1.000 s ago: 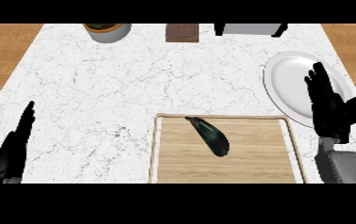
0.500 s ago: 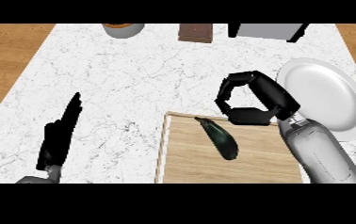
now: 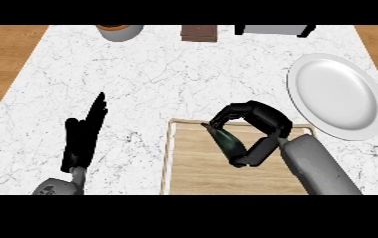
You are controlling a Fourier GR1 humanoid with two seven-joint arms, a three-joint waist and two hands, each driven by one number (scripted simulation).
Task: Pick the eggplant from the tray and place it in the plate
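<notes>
Since a moment ago the right hand (image 3: pixel 255 132) has been lowered over the eggplant (image 3: pixel 227 141), fingers curled round it on the tray (image 3: pixel 193 162) at lower centre. Lifting toward the plate (image 3: pixel 334 96), upper right, seems next. The left hand (image 3: pixel 83 137) is held open, lower left.

The counter (image 3: pixel 170 77) is white marble with fine grey veins. A dark green eggplant (image 3: pixel 227 141) lies on a pale wooden tray (image 3: pixel 196 167); the plate (image 3: pixel 332 94) is plain white.
</notes>
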